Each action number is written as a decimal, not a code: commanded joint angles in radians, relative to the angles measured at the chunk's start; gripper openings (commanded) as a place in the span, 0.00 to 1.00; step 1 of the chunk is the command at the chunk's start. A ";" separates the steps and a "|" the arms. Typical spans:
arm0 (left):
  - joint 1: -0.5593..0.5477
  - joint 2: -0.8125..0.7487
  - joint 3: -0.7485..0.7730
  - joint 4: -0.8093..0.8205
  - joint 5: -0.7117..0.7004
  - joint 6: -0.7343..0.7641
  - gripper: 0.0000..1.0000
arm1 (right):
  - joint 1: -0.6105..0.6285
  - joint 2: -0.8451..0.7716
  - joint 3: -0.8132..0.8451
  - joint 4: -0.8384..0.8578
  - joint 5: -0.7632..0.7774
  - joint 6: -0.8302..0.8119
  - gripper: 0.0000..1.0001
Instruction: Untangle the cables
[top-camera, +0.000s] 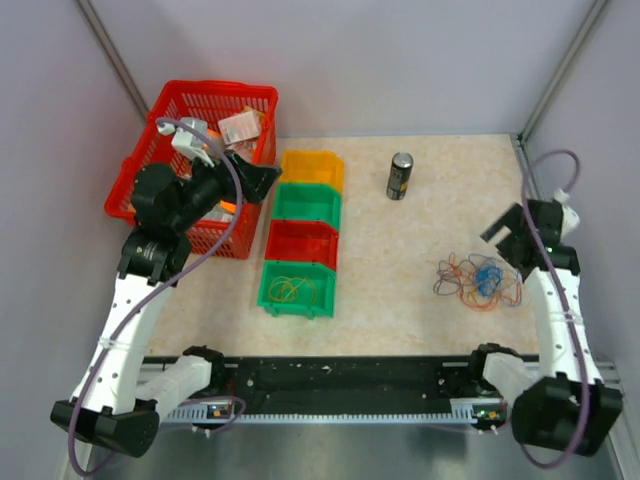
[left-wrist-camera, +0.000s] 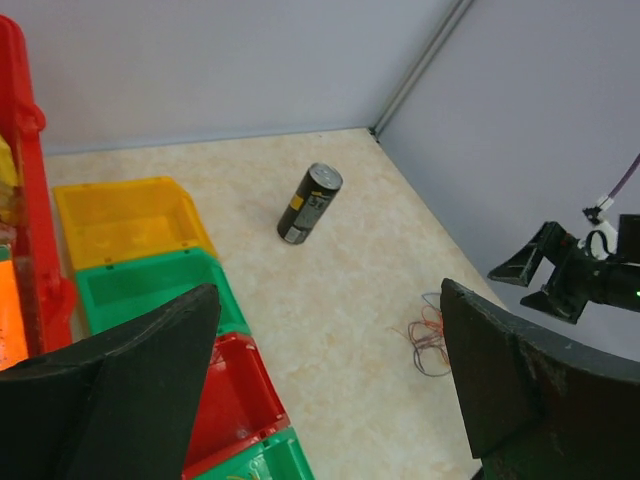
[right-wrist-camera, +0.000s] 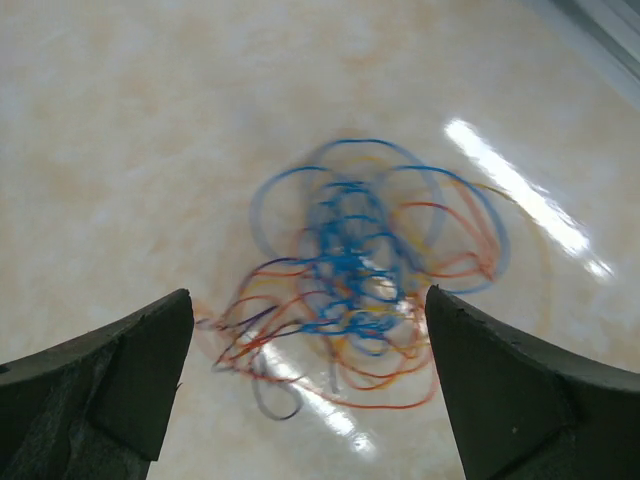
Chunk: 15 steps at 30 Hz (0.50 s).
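No writing here can be read. The can (left-wrist-camera: 310, 203) stands tilted in my left wrist view, dark with a yellow patch on its label, possibly a logo, but the print is too small to make out. In the red basket (top-camera: 215, 88) lies a white packet (top-camera: 240, 127) with reddish marks, equally illegible.

The table (top-camera: 400, 260) is a glossy beige, marbled surface that throws bright streaks of light back at my right wrist camera. Pale lilac-grey walls close it in on three sides, with metal strips running up the back corners.

My left gripper (left-wrist-camera: 325, 300) hangs released, jaws wide and grasping nothing, above the edge of the basket and beside a row of four bins: yellow bin (top-camera: 313, 168), green bin (top-camera: 308, 203), red bin (top-camera: 302, 243) and a near green bin (top-camera: 297, 288) that holds an orange loop.

My right gripper (right-wrist-camera: 308, 300) is also spread wide and empty, hovering over the cables (top-camera: 478, 280). They lie on the right side of the table in one tangle of blue, orange and purple-grey loops, well apart from the bins and the can.
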 joint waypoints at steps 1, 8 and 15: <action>-0.010 -0.022 -0.064 0.089 0.114 -0.079 0.95 | -0.264 -0.059 -0.133 -0.028 0.002 0.228 0.97; -0.163 0.029 -0.147 0.113 0.096 -0.098 0.92 | -0.263 0.121 -0.276 0.220 -0.273 0.199 0.78; -0.419 0.137 -0.179 0.167 0.024 -0.145 0.92 | 0.025 0.142 -0.328 0.357 -0.515 0.137 0.38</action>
